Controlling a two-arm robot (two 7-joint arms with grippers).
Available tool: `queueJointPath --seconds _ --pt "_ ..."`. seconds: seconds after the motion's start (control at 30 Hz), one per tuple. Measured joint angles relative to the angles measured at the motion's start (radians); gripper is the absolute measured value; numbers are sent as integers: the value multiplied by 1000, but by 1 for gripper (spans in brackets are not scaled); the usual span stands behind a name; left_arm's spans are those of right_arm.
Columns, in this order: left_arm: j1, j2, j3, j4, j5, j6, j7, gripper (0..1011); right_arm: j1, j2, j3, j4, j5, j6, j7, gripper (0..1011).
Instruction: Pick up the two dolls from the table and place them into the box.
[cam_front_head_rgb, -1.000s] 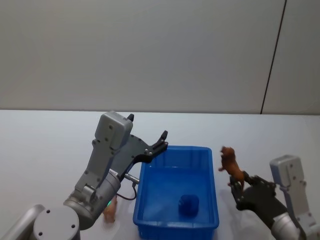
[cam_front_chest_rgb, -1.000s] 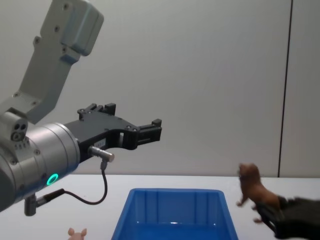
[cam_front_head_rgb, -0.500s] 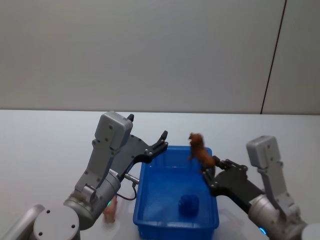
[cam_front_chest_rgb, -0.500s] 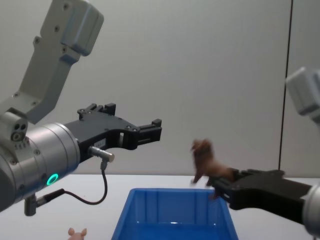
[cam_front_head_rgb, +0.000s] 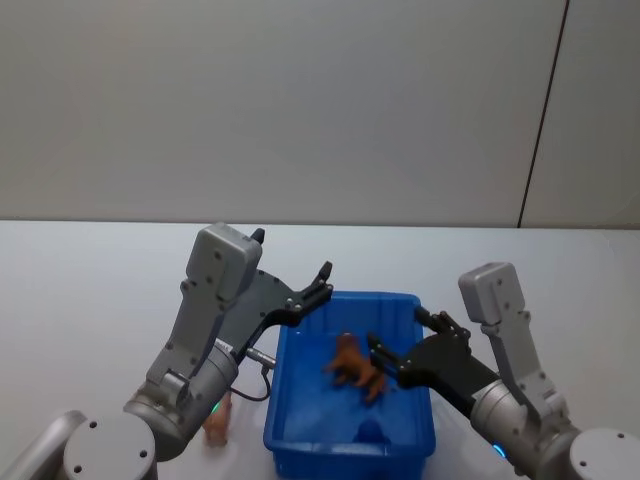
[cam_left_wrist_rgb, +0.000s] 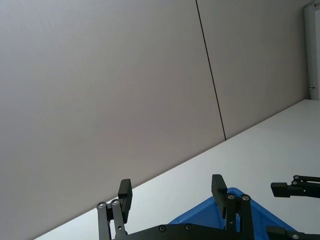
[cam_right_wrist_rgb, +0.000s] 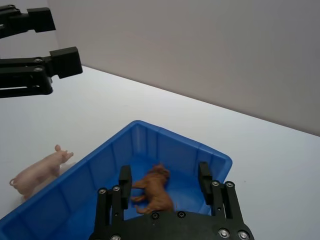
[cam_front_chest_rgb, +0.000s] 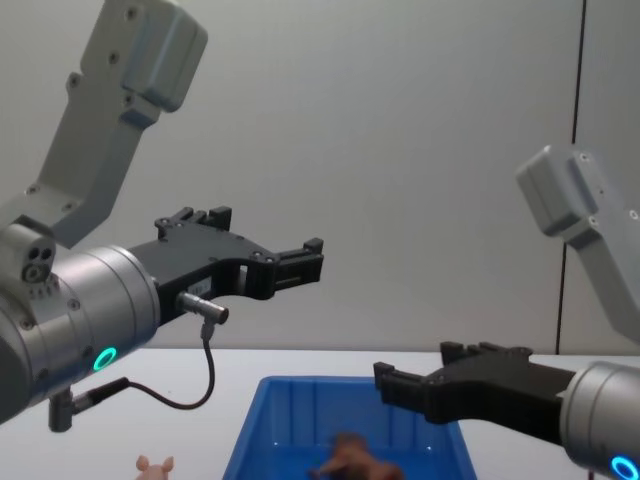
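Brown doll lies inside the box beneath the right gripper's parted jaws, so we should rise clear of the rim, then lower the left gripper, jaws also apart, onto the pink doll by the tabletop's front edge.

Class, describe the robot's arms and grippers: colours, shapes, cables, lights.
Both the left arm and right arm have rounded silver-grey casings with boxy pale grey housings. The left gripper and right gripper are black, with two flat fingers and silver screws. A black cable loops under the left wrist. Its light ring glows green; the right's, blue.
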Motion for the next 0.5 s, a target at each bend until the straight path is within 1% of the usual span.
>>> queueJointPath --seconds 0.1,0.13,0.17,0.23,0.3,0.5 --pt "0 0 0 0 0 0 0 1001 0 -1 -1 -1 -9 4 -23 876" --pt "0 0 0 0 0 0 0 1001 -2 0 -1 -4 -14 6 -38 876" --pt "0 0 0 0 0 0 0 1001 -4 0 0 -6 -16 7 -43 910" --pt "0 0 0 0 0 0 0 1001 -8 1 0 -12 -21 9 -59 941" --pt "0 0 0 0 0 0 0 1001 -16 5 2 -22 -28 10 -85 999" --pt "0 0 0 0 0 0 0 1001 -46 20 10 -59 -41 17 -158 1001"
